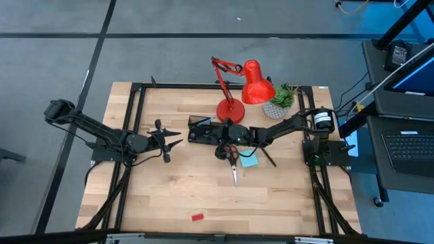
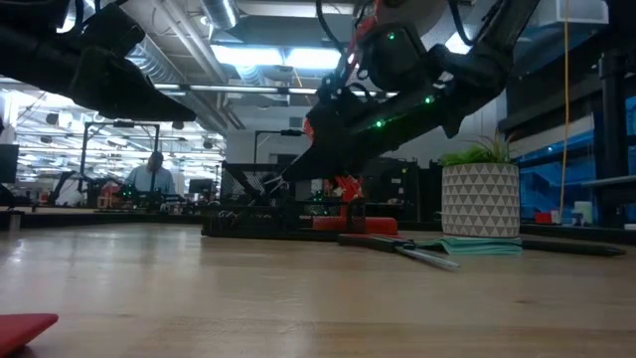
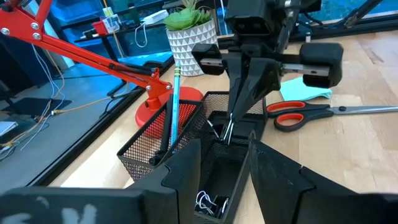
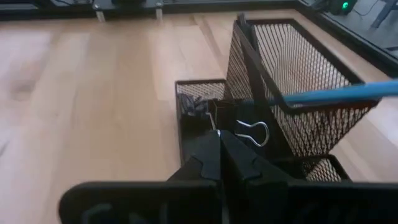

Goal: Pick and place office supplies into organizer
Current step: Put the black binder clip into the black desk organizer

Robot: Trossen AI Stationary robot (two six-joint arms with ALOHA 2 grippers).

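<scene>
On the wooden table [image 1: 203, 190], the right gripper [image 3: 231, 127] hangs right over the black mesh organizer [image 3: 163, 146], fingers pinched on a small binder clip [image 4: 249, 132] with the open tray just below, while the left gripper [image 1: 165, 141], fingers apart, waits nearby.

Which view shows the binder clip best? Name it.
Right wrist view: the small black binder clip with silver wire handles sits pinched in the right end effector above the black mesh organizer. Left wrist shows it smaller; the other views hide it.
</scene>
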